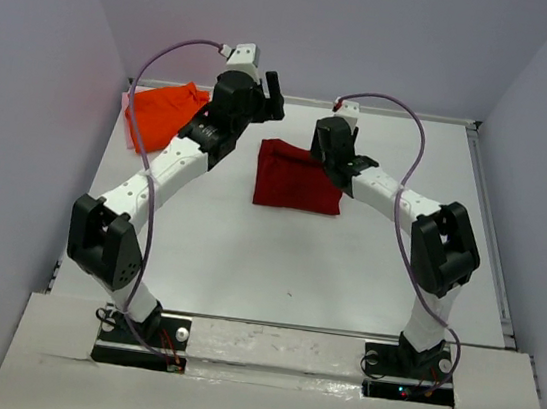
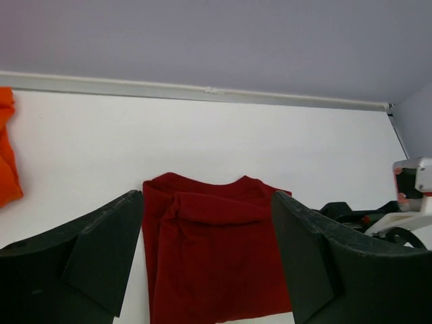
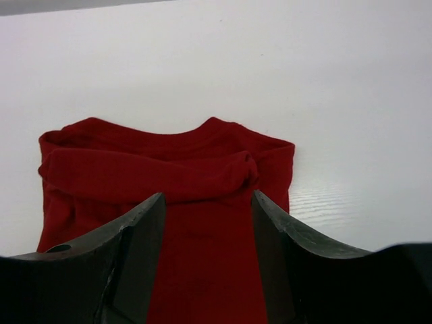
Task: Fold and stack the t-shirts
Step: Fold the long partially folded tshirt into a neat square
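The dark crimson t-shirt (image 1: 297,177) lies folded into a rough rectangle at the middle of the white table, collar end toward the back. The orange t-shirt (image 1: 159,114) lies folded at the back left corner, and its edge (image 2: 7,155) shows in the left wrist view. My left gripper (image 1: 273,96) hovers open above and to the left of the crimson shirt (image 2: 216,250), which shows between its fingers (image 2: 108,250). My right gripper (image 1: 332,162) is open over the shirt's right edge, low above the cloth (image 3: 169,162), its fingers (image 3: 138,250) apart with nothing pinched.
Pale walls close in the table (image 1: 247,252) on the left, back and right. A raised rim (image 2: 202,90) runs along the back edge. The right arm's wrist (image 2: 408,196) sits close to the right of my left gripper. A loose cable (image 1: 162,59) arcs over the orange shirt.
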Robot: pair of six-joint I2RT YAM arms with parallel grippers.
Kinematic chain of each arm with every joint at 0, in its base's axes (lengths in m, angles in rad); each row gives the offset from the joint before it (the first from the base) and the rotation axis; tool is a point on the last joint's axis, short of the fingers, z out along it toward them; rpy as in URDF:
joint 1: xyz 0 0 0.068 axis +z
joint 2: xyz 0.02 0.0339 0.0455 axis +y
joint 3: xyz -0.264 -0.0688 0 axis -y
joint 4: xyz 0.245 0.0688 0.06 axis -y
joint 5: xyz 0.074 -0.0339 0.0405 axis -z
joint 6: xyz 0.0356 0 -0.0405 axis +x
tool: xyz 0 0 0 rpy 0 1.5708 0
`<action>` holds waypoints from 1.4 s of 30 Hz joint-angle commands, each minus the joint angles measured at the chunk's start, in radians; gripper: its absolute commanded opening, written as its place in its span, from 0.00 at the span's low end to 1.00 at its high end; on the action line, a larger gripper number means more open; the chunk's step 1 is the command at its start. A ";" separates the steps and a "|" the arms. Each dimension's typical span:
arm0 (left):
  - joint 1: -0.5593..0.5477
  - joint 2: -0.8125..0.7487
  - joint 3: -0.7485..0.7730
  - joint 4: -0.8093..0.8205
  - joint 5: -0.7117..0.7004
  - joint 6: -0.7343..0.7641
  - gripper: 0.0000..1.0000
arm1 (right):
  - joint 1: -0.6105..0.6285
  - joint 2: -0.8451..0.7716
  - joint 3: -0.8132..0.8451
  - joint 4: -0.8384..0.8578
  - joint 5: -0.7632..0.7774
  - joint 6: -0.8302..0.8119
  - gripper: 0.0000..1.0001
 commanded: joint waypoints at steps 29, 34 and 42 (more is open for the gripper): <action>0.021 -0.316 -0.179 -0.012 -0.218 0.192 0.86 | 0.045 0.260 0.248 -0.084 -0.271 0.064 0.56; 0.021 -0.318 -0.180 -0.012 -0.211 0.194 0.86 | 0.045 0.306 0.328 -0.101 -0.254 0.039 0.55; 0.021 -0.331 -0.180 -0.013 -0.214 0.197 0.86 | 0.045 0.383 0.484 -0.148 -0.212 -0.011 0.56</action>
